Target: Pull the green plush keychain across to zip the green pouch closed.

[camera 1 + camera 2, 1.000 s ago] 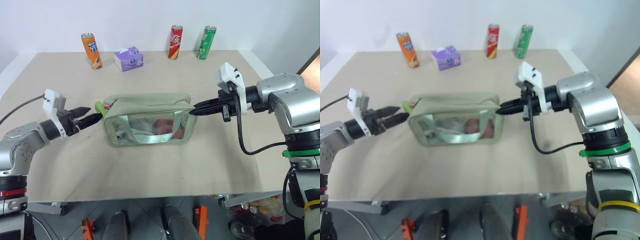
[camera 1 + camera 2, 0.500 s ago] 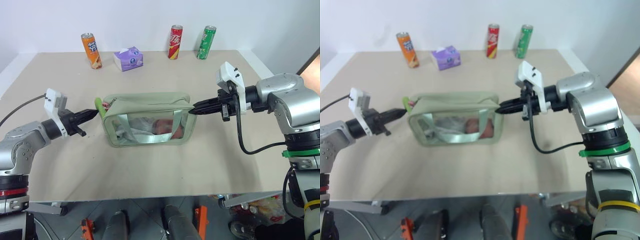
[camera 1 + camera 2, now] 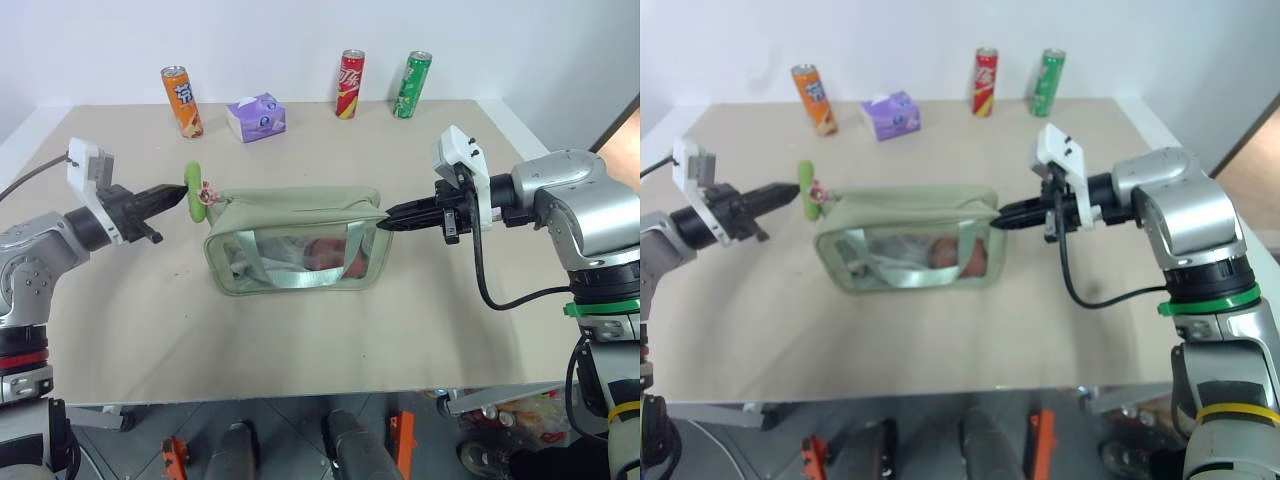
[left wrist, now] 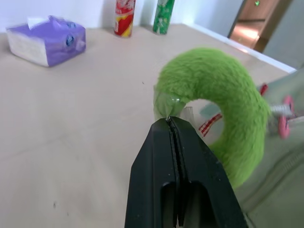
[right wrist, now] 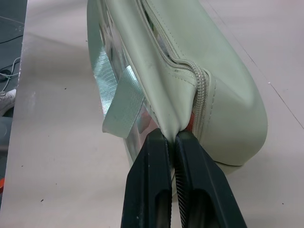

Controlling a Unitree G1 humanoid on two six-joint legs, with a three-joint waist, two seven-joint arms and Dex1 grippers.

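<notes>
Your left hand [image 3: 181, 195] pinches the green plush keychain [image 3: 194, 192] just off the left end of the green pouch [image 3: 297, 240] on the bench [image 3: 300, 330], while your right hand [image 3: 386, 222] clamps the pouch's right-end fabric, likely to brace it against the zipper pull.

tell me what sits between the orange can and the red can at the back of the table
The purple tissue pack sits between the orange can and the red can, shown in both eye views.
</notes>
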